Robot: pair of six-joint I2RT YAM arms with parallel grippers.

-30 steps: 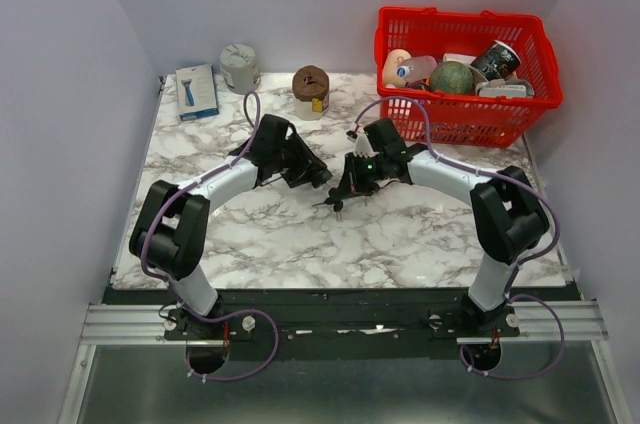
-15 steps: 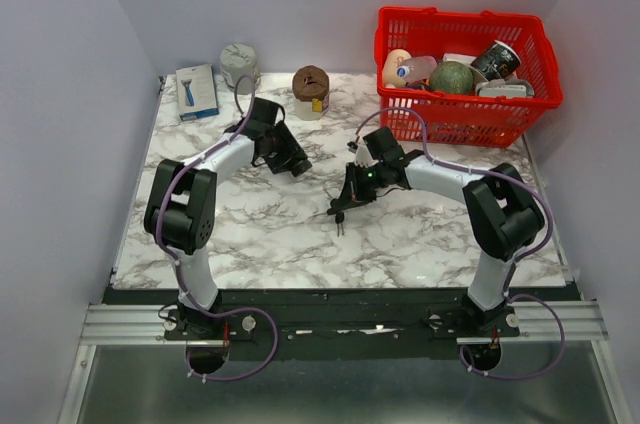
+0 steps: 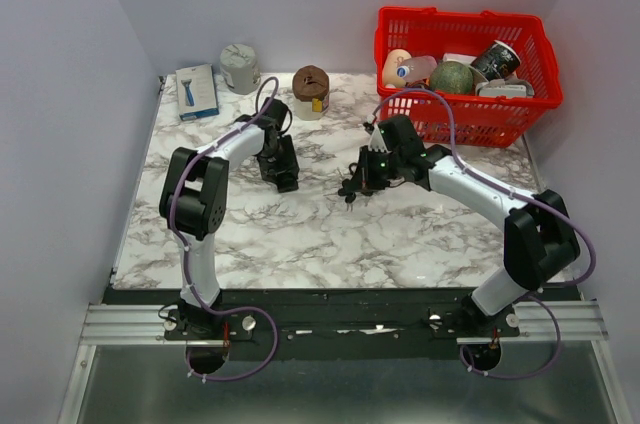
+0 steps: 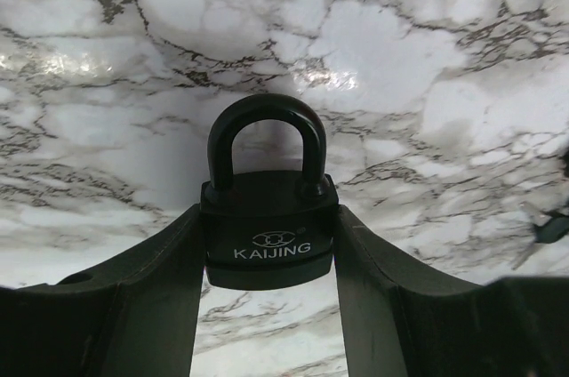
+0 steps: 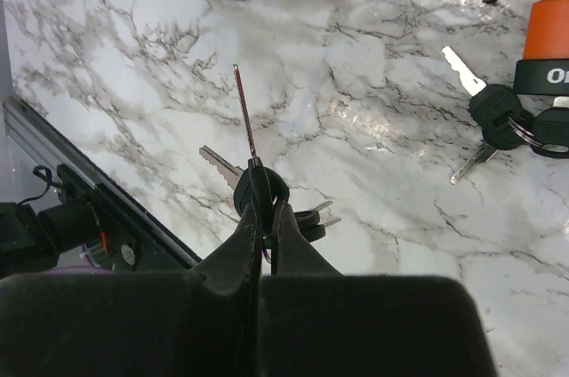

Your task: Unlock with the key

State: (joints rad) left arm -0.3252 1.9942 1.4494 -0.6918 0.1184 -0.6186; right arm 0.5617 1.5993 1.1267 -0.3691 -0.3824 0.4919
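Note:
A black padlock (image 4: 267, 244) marked KAIJING sits between the fingers of my left gripper (image 4: 268, 213), which is shut on its body. The shackle points away from the camera, just above the marble. In the top view the left gripper (image 3: 285, 176) is left of centre. My right gripper (image 5: 269, 205) is shut on the black head of a key (image 5: 245, 115). Its blade points away, edge-on, and other keys hang from the same ring. The right gripper (image 3: 357, 184) is a short way right of the left one, apart from the padlock.
A red basket (image 3: 460, 119) holding several items stands at the back right. A brown jar (image 3: 311, 91), a grey can (image 3: 240, 67) and a blue-and-white box (image 3: 197, 92) line the back. A second key bunch (image 5: 496, 117) lies beside an orange lock (image 5: 544, 35).
The left gripper with the padlock has drawn back to the left, away from the right gripper. The right gripper has shifted slightly right and farther back, still holding the key.

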